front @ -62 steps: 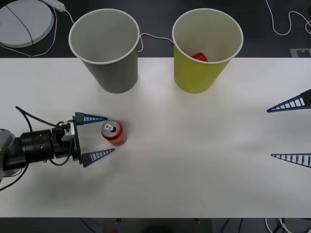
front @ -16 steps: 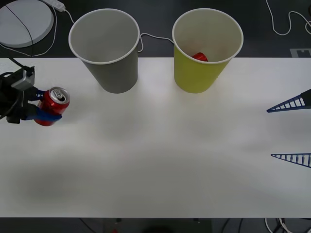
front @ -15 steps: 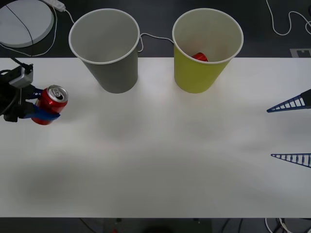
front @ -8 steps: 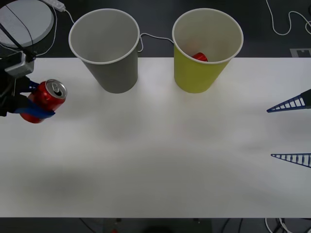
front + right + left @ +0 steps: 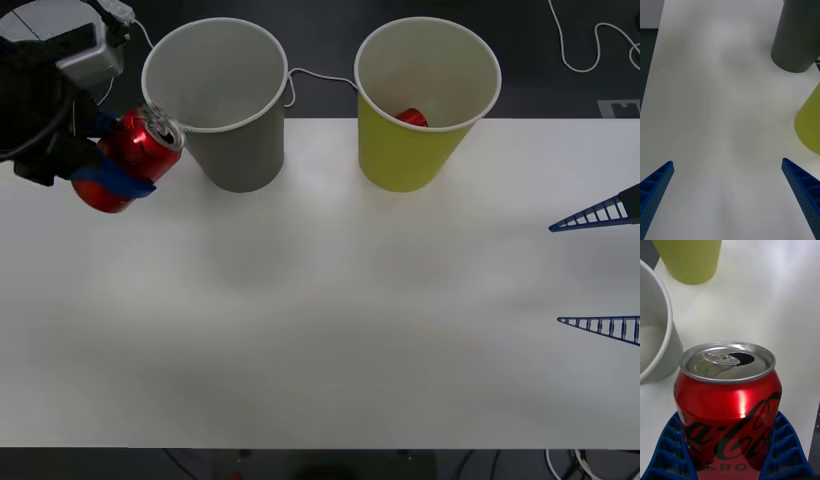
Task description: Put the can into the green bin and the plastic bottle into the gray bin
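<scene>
One can [image 5: 128,162] rides tilted in the left hand [image 5: 112,182], clamped between its blue fingers, just beside the gray bin [image 5: 218,100]. Good carrying means crossing to the green bin [image 5: 425,95] before releasing. Right hand [image 5: 598,272] waits spread above the table [image 5: 330,330].

bare table [image 5: 330,320] lies open; the gray bin [image 5: 222,100] and green bin [image 5: 425,100] stand along its far edge, seemingly apart.

A red object [image 5: 411,118] deep inside the green bin [image 5: 420,150] is mostly hidden by its wall. The right gripper [image 5: 600,270] is cut off by the front picture's right edge.
</scene>
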